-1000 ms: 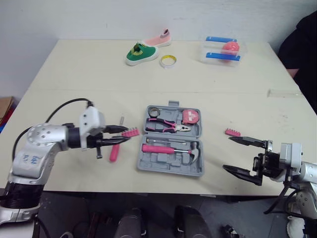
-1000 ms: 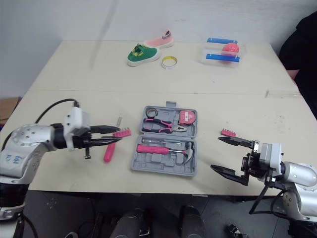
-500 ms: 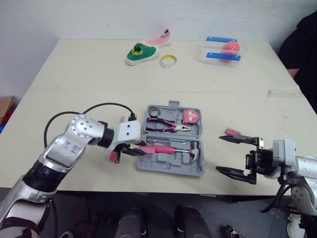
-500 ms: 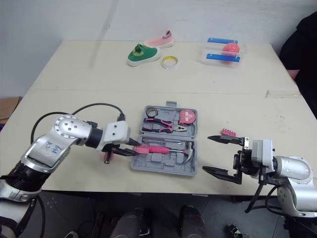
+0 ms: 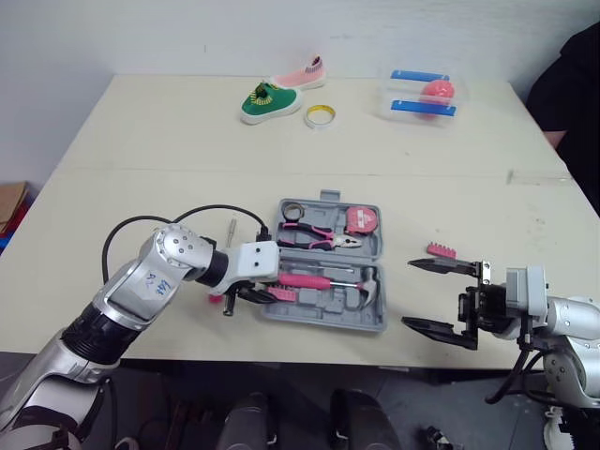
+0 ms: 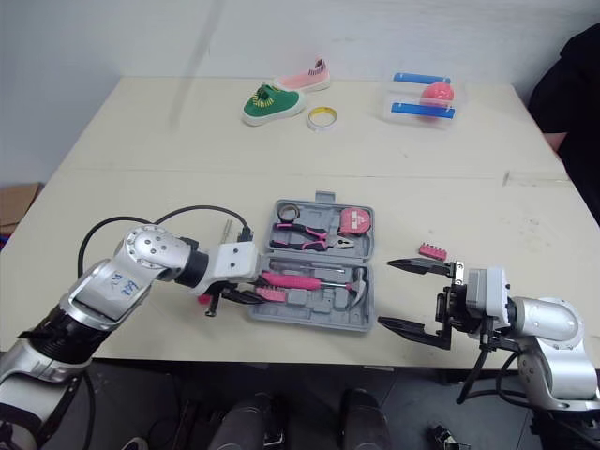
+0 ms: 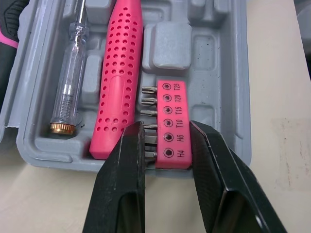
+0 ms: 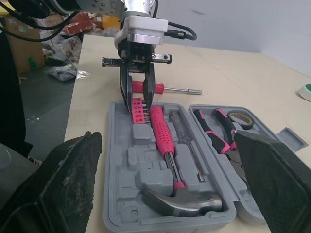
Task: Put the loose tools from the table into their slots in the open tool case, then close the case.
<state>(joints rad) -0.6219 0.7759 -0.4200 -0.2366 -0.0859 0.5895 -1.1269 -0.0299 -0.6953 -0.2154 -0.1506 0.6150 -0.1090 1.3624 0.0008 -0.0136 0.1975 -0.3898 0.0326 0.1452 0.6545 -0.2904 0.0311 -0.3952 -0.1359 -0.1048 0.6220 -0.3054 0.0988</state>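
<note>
Case (image 7: pixel 170 46) was grey moulded plastic, matt. Bit holder (image 7: pixel 174 124) was smooth pink plastic w/ dull metal bits. Hammer handle (image 7: pixel 119 82) was pink plastic, dimpled all over. Tester (image 7: pixel 70 77) looked clear glossy plastic w/ brass-like cap. Hammer head (image 8: pixel 184 203) was dark metal, slight sheen. Table (image 7: pixel 277 97) was cream, matt, smooth. Left fingers (image 7: pixel 121 194) were glossy black; right fingers (image 8: pixel 63 184) matt, rough.

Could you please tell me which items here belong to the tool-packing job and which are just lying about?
Job: tool case, held bit holder, second bit holder, screwdriver.
Lying about: green shoe, pink shoe, tape roll, clear box.
</note>
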